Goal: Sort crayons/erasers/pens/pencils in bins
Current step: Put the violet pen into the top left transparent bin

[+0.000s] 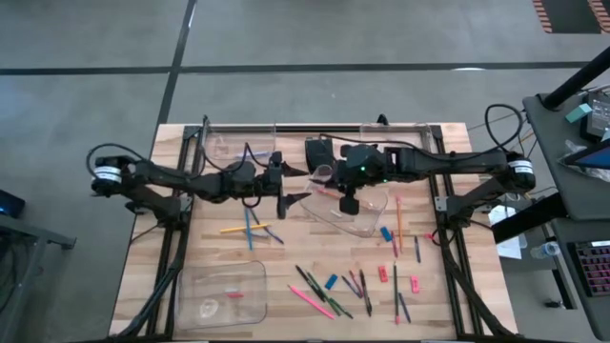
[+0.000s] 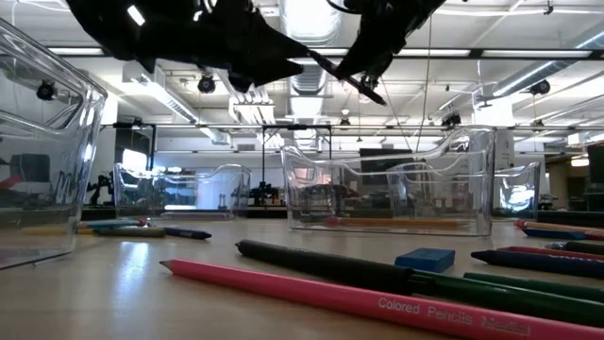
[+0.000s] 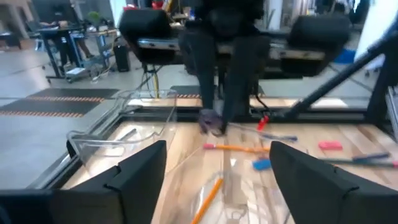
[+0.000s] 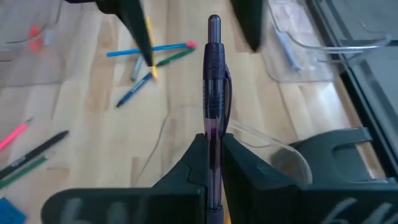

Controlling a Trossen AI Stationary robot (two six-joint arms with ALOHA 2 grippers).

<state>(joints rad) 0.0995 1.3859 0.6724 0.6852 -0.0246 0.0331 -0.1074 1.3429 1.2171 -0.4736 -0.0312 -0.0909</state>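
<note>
The pen [image 4: 213, 87], a slim purple translucent plastic barrel with a clip, sits clamped around mid-barrel between the fingers of the right pincer [image 4: 213, 163], hanging above the far-left end of the tilted clear bin [image 1: 355, 211], clicker end pointing away. It looks light, stiff and smooth, so liable to slide or pivot; the grip around mid-barrel should steady it. The left pincer [image 3: 217, 180] stands wide open and empty, just left of that bin. The bin is thin, glossy, round-cornered plastic, likely to skid on the pale wooden surface [image 1: 286, 305]. Pencils [image 1: 313, 301] and blocky erasers [image 1: 331, 282] lie scattered in front of the bin
</note>
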